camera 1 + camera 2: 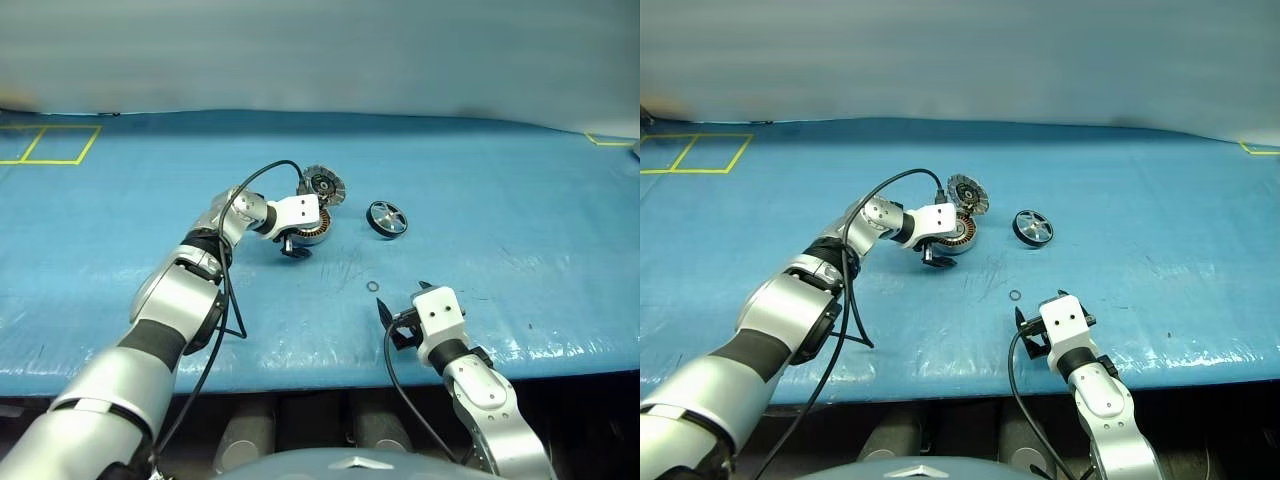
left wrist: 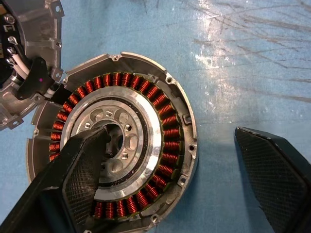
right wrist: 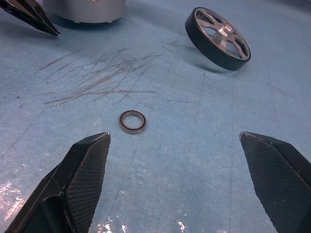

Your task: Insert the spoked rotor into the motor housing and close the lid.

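On blue table point(image 1: 520, 230), spoked rotor point(image 1: 387, 218) lies tilted, spokes upward.

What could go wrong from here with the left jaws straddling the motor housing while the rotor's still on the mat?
One finger of the left gripper sits inside the motor housing, close to its copper coils; closing further might scrape them or tip the housing.

The spoked rotor rests tilted, apart from the housing, and could roll if nudged.

A small loose ring lies on the blue mat before the open right gripper and could be swept away.
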### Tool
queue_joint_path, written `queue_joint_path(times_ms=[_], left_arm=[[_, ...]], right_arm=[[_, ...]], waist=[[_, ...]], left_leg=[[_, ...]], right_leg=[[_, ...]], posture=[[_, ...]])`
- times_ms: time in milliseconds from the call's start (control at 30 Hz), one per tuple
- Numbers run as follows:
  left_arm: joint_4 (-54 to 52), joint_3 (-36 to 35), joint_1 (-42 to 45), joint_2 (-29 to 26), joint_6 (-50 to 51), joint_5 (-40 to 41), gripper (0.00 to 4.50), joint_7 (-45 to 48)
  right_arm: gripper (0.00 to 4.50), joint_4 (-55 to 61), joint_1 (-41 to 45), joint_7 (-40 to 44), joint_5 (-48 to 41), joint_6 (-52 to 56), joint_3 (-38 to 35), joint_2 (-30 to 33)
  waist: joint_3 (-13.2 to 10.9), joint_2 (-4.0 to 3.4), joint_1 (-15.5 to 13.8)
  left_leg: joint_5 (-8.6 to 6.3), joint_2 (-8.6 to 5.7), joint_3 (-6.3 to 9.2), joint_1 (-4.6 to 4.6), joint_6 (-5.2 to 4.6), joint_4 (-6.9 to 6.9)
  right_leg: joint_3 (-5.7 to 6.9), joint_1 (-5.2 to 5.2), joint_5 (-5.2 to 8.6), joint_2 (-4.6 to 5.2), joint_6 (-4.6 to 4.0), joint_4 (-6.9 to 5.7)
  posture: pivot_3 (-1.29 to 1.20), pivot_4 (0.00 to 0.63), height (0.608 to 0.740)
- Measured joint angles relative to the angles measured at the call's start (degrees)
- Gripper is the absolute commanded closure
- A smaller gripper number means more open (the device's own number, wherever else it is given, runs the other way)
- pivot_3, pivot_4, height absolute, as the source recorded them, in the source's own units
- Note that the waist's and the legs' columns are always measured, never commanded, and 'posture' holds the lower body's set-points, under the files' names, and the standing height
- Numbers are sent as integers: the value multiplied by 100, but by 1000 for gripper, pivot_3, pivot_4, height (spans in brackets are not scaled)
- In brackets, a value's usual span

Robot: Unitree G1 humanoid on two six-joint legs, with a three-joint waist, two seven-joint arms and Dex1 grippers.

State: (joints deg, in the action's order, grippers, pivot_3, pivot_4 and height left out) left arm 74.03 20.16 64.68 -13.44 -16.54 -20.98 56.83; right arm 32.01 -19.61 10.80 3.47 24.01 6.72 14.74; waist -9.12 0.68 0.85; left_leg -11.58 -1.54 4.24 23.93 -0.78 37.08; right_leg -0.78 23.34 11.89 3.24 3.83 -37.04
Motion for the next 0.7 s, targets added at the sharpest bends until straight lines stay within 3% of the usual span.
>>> queue_joint_path(times_ms=[100,167,267,433,700], left_arm=[[-2,11,3,-16,-40,-31,1853,-34],[-2,13,8,-35,-38,-38,1853,-46],[-2,8,11,-51,-60,-33,2360,80],[-71,17,15,-165,-90,-33,2586,501],[-636,44,-60,-281,460,41,2593,1437]], right_arm=[[0,0,0,-5,44,0,8,-5],[0,-1,1,-8,64,0,9,-14],[0,-1,8,-7,66,0,8,-38],[0,0,29,-29,75,-1,9,-74],[0,-7,38,-84,106,-7,64,-138]], waist=[[0,0,7],[3,-3,15],[4,-4,19],[9,-5,13],[12,-7,51]], left_leg=[[0,0,-1,-1,0,0],[0,0,-1,-5,0,-1],[0,0,-3,-8,0,0],[-1,4,2,-36,0,2],[-6,3,7,-33,-8,-4]], right_leg=[[0,0,0,0,0,0],[0,-4,0,0,0,0],[0,-7,1,0,-2,-1],[2,-40,7,3,-11,3],[2,-37,9,7,-13,8]], posture=[[0,150,740],[0,150,740],[0,150,740],[0,150,740],[0,150,740]])
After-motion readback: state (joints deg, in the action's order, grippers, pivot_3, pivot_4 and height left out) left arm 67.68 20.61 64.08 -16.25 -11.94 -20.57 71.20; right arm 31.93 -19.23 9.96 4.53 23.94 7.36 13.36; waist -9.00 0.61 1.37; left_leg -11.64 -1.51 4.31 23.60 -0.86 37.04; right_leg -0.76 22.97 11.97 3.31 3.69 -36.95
